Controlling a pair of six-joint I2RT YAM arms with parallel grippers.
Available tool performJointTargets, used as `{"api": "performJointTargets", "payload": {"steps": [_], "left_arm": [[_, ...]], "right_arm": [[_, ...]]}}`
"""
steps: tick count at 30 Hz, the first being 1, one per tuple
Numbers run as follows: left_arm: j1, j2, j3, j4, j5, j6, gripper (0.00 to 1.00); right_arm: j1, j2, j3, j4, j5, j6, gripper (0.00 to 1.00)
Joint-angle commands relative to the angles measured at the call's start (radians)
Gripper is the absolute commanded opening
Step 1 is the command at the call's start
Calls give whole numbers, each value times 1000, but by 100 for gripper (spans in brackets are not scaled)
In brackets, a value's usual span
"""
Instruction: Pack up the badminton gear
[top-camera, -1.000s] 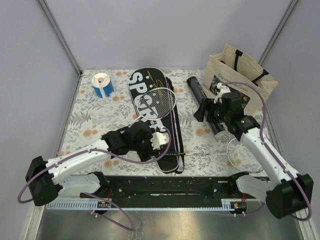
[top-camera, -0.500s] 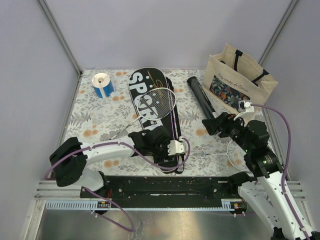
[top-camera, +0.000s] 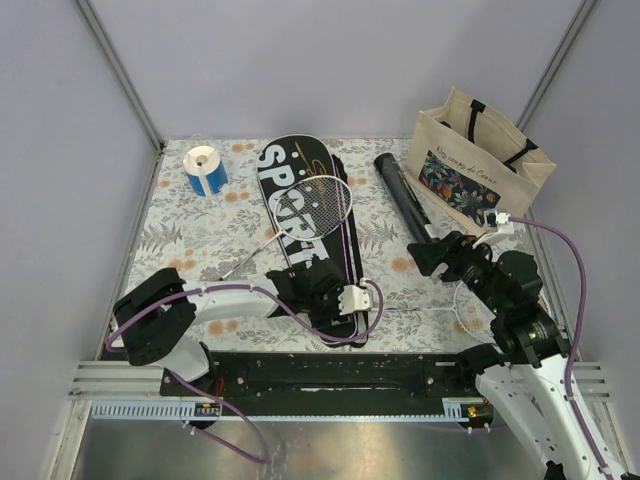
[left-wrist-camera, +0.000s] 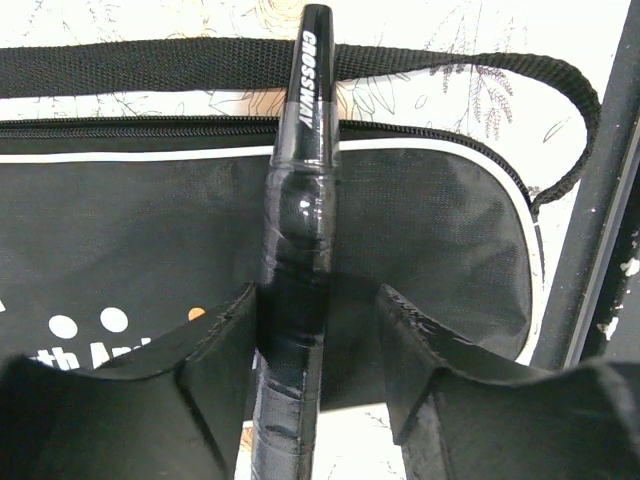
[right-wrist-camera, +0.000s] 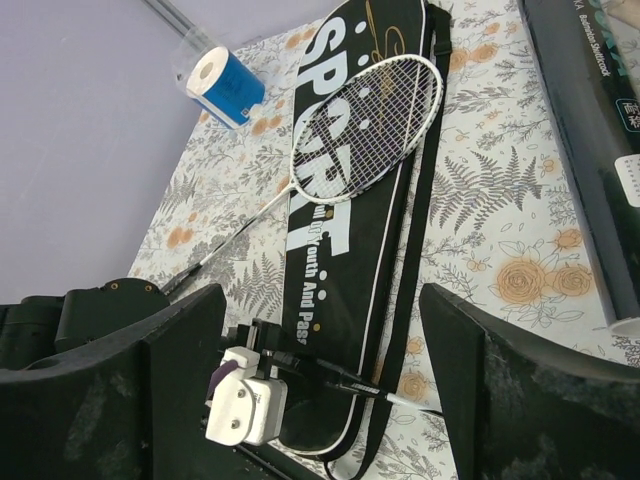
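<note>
The black SPORT case (top-camera: 298, 215) lies mid-table, with a white-framed racket (top-camera: 322, 205) resting on it. A second racket lies across the case's near end. Its head (top-camera: 478, 305) sits under my right arm and its black handle (left-wrist-camera: 300, 230) runs between the fingers of my left gripper (top-camera: 358, 303). In the left wrist view the handle touches the left finger, and the right finger stands apart from it. My right gripper (top-camera: 425, 258) is wide open and empty above the table, just near of the black tube (top-camera: 405, 195). No shuttlecock shows.
The beige tote bag (top-camera: 478, 160) stands at the back right and the blue-and-white tape roll (top-camera: 205, 168) at the back left. The case's strap (left-wrist-camera: 150, 52) lies loose beside the handle. The black front rail (top-camera: 330, 370) runs along the near edge.
My left gripper has slid right along the case's near end and now straddles the second racket's handle. My right arm has pulled back from the tube and tote toward the near right.
</note>
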Motion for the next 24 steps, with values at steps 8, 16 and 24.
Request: {"api": "performJointTargets", "payload": {"steps": [8, 16, 24], "left_arm": [[-32, -84, -56, 83, 35, -89, 12], [-32, -274, -125, 117, 71, -192, 0], [-32, -407, -132, 142, 19, -341, 0]], "right_arm": [[4, -53, -17, 17, 55, 62, 88], [4, -121, -28, -32, 57, 195, 88], [4, -243, -245, -37, -107, 565, 82]]}}
